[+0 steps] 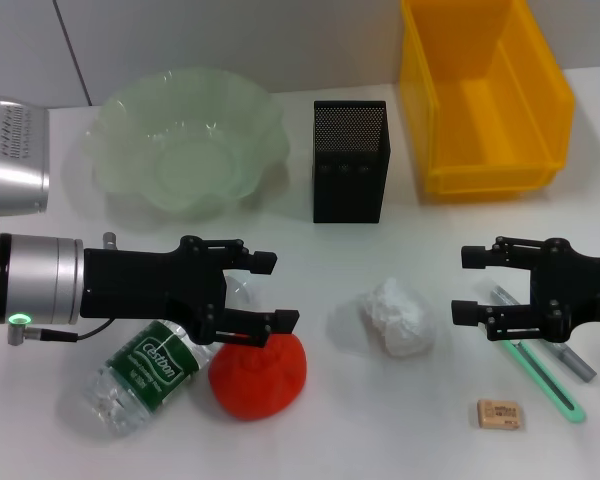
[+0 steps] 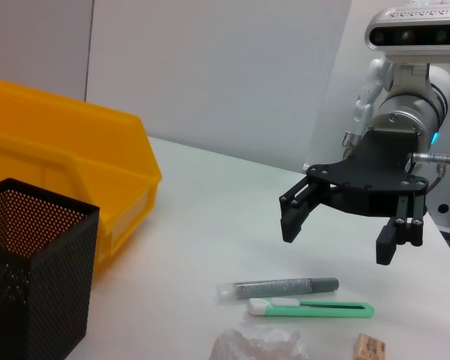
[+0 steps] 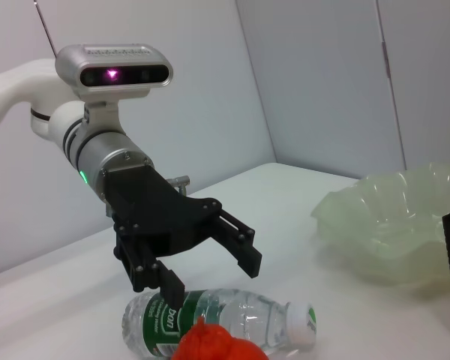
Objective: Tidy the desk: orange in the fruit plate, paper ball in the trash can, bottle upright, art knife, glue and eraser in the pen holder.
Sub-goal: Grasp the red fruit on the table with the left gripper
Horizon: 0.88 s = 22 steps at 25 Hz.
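Bottle (image 1: 148,375) lies flat, cap seemingly toward pen holder (image 1: 350,160); left gripper (image 1: 270,292) open above

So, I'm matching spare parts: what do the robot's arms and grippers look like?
Both the left gripper and the right gripper are matte black, with two blocky fingers on linkage bars. The left arm is a silver cylinder with a glowing green light, a metal connector and a thin black cable.
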Tool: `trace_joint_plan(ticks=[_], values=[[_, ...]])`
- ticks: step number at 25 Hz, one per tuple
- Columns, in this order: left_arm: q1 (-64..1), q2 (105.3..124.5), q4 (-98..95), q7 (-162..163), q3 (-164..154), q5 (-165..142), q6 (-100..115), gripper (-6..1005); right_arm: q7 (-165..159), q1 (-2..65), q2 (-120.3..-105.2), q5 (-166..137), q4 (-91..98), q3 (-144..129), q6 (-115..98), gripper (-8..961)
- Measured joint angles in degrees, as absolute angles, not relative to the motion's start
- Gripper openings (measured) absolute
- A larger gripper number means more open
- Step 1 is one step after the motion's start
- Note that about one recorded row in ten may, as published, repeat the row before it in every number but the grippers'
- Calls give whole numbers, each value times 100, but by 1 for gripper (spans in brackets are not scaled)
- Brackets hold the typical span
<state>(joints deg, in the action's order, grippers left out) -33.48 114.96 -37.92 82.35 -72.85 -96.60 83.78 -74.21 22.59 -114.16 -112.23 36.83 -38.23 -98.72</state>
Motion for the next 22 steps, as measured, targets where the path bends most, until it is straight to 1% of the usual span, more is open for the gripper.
trace_joint_plan(ticks=[14, 22], values=[[-3312, 11464, -3814, 8210, -7200, -9658, 8390, 800, -7429, 2259, -11417, -11223, 3677, -3823, -9871, 816], [-3337, 11430, -4504, 8670, -7153, -10258, 8615, 800, -7478, 2259, -11417, -11223, 3676, -3822, -9870, 816]])
